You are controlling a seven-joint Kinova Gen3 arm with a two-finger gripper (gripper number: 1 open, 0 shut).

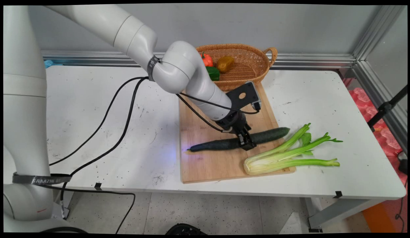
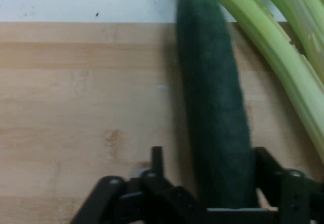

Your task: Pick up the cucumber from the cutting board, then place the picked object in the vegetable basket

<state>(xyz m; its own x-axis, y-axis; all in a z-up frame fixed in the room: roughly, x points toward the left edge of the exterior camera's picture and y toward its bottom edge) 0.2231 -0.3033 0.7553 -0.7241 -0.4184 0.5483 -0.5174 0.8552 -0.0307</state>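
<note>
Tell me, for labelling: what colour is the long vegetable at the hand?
Dark green cucumber, clearest in the main view.

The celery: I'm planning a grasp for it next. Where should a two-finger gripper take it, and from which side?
Probably the celery's pale, bundled base on the cutting board, from above, fingers across its width. The stalks splay apart toward the leafy tips, and the cucumber in the gripper lies close behind.
</note>
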